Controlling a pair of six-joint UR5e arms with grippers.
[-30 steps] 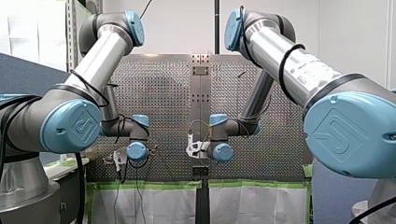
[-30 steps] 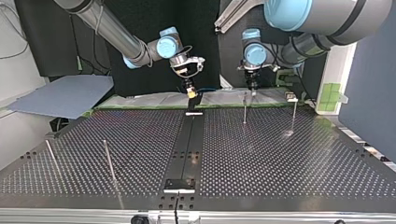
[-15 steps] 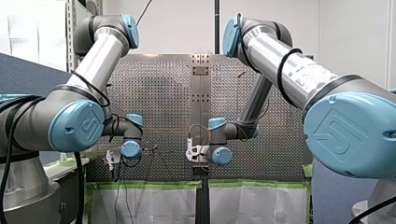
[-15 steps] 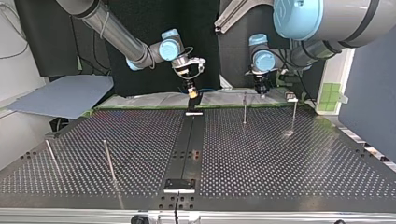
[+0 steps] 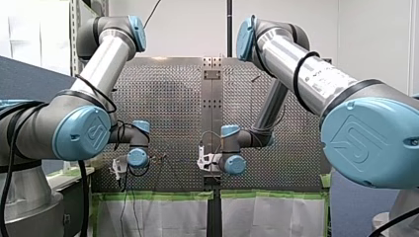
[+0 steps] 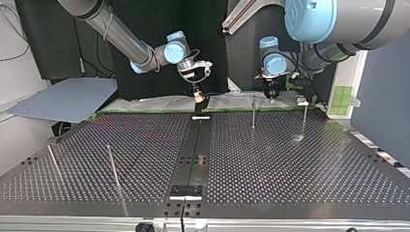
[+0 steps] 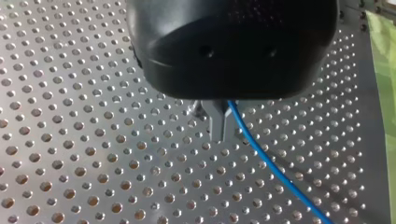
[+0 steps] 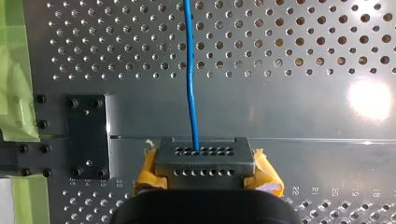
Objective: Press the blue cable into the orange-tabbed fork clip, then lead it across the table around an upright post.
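Fingers of our left gripper (image 7: 220, 134) are pinching the blue cable (image 7: 275, 170), which is trailing off toward our right gripper (image 6: 197, 96), which is holding it too. An upright post (image 6: 253, 111) is standing near our left gripper, on that side.

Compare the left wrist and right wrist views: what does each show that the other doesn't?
Left wrist only: my left gripper, metal fingers shut on the blue cable, which trails off across the holes. Right wrist only: my right gripper with yellow-orange pads, the cable running straight into it, a black bolted plate and the plain centre strip. Both: the blue cable, the perforated table, green tape at its edge.
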